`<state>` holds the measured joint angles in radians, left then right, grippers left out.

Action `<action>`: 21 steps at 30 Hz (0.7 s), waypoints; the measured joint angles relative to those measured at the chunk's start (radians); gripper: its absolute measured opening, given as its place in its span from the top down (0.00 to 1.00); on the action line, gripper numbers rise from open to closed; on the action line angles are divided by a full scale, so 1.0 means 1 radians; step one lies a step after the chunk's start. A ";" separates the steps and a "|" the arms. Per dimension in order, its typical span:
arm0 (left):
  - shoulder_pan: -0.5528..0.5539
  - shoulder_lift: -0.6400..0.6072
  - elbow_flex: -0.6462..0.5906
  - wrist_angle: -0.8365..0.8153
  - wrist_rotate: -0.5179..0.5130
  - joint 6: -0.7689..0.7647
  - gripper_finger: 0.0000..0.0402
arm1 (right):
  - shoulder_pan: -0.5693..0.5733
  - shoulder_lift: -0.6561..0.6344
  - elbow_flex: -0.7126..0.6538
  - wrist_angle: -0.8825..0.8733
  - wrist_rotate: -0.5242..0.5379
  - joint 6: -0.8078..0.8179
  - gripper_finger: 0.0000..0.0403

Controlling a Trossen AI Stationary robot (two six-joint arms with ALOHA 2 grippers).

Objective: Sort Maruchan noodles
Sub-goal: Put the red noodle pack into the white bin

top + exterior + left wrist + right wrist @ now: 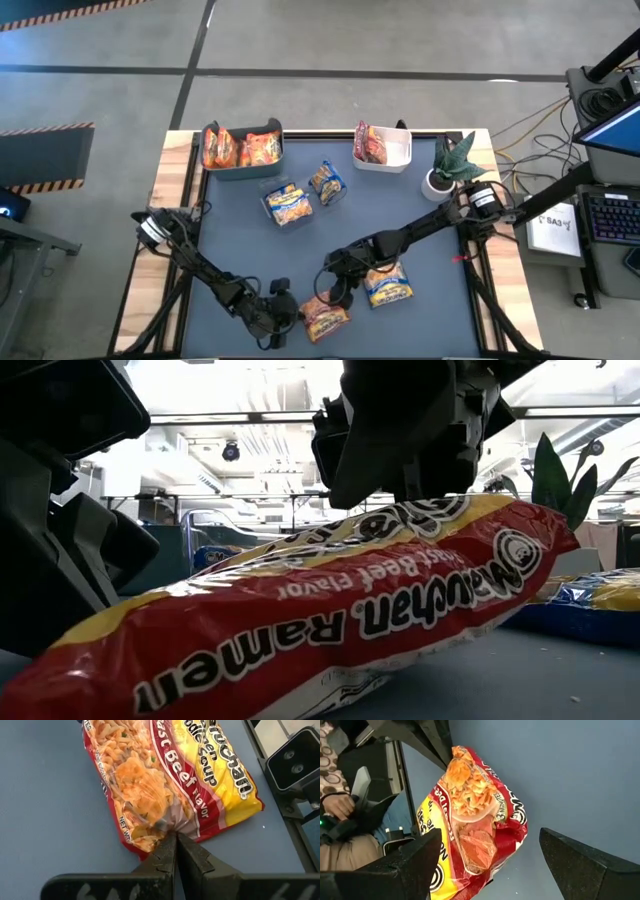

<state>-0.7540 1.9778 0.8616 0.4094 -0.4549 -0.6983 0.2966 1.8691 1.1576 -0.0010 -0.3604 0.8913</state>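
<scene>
A dark red and yellow Maruchan packet lies near the table's front edge; it also shows in the left wrist view, the right wrist view and the low view. My left gripper is shut on its left end. My right gripper hovers over the packet, open, with one finger on either side of it; I cannot tell if it touches. A blue-yellow packet lies flat just to the right. My left gripper pinches the packet's short end edge between its two fingertips. The fingers come from the table's left, slanting down, roughly along the packet's length. In the left wrist view the packet lies on the blue mat; in the low view its right end looks higher.
A dark bin with orange packets stands at the far left. A white bin with dark red packets and a potted plant stand at the far right. A clear bin holds blue-yellow packets, and another blue-yellow packet lies beside it.
</scene>
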 joint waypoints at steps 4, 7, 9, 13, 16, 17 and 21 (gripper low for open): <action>0.000 0.000 0.000 0.000 0.000 0.000 1.00 | 0.005 0.039 0.000 0.028 -0.010 0.034 0.19; 0.000 0.000 0.000 0.002 0.000 0.000 1.00 | 0.010 0.090 0.003 0.130 -0.067 0.061 0.20; 0.000 0.001 0.000 0.002 0.000 0.000 1.00 | 0.011 0.113 0.001 0.181 -0.098 0.075 0.21; -0.005 0.001 -0.001 0.003 -0.001 0.000 1.00 | 0.011 0.122 0.001 0.216 -0.114 0.084 0.25; -0.005 0.001 -0.001 0.006 -0.001 0.001 1.00 | 0.010 0.117 0.000 0.214 -0.115 0.077 0.28; -0.005 0.002 -0.001 0.006 -0.001 0.004 1.00 | 0.010 0.116 0.000 0.214 -0.115 0.077 0.29; -0.005 0.002 -0.001 0.007 -0.002 0.008 1.00 | 0.009 0.113 0.000 0.213 -0.118 0.076 0.35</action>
<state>-0.7593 1.9793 0.8604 0.4168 -0.4564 -0.6903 0.3054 1.9818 1.1572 0.2125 -0.4786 0.9669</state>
